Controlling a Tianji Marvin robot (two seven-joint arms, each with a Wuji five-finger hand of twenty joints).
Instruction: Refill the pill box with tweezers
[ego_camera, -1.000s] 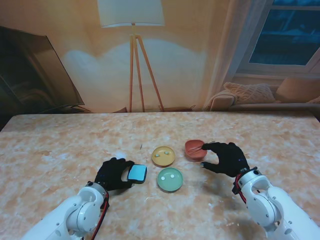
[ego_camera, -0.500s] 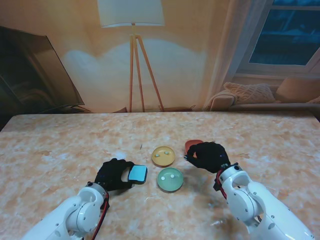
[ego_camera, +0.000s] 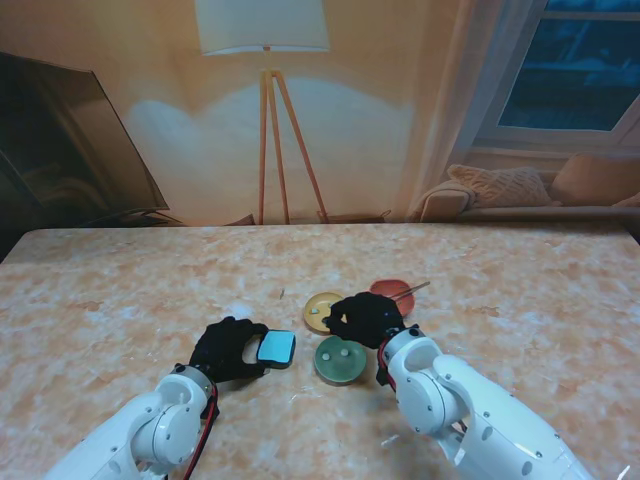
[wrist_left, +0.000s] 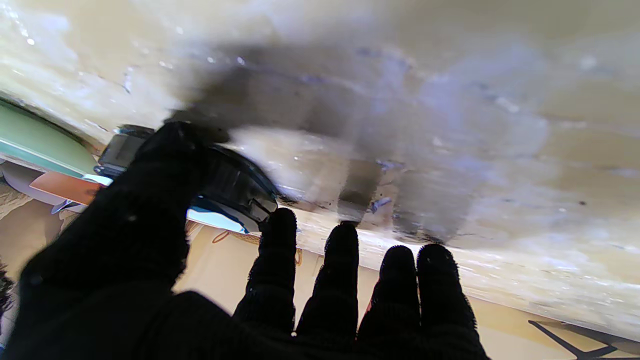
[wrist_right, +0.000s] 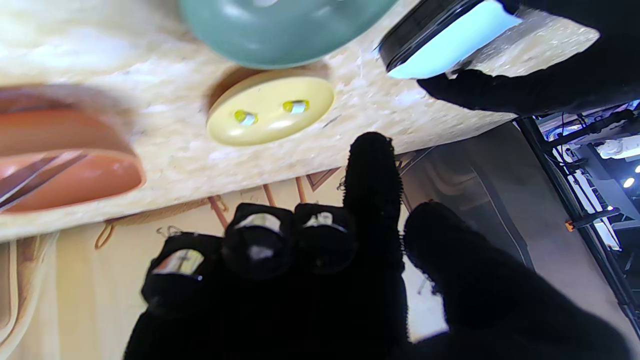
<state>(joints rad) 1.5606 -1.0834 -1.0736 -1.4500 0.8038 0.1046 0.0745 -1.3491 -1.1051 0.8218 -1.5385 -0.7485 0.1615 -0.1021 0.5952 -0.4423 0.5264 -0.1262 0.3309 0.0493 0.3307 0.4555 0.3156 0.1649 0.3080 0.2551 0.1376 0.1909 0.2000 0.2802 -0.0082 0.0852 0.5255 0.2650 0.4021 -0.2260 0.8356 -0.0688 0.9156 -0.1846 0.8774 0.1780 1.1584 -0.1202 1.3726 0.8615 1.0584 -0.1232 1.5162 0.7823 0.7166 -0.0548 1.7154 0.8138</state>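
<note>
Marble table (ego_camera: 120, 290): yellow dish (wrist_right: 272, 111), two pills (wrist_right: 295, 106) inside.

The left hand (wrist_left: 165, 280) holds the pill box (wrist_left: 227, 187) by its thumb against the marbled table (wrist_left: 450, 125).

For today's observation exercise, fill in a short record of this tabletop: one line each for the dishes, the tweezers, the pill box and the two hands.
yellow dish: two small pills inside
green dish: nearest to me of the three dishes
red dish: farthest right; tweezers rest on it
pill box: on the table, left of the dishes, held
left hand: shut on pill box
right hand: over the dishes, holds nothing; three fingers curled, one extended
</note>
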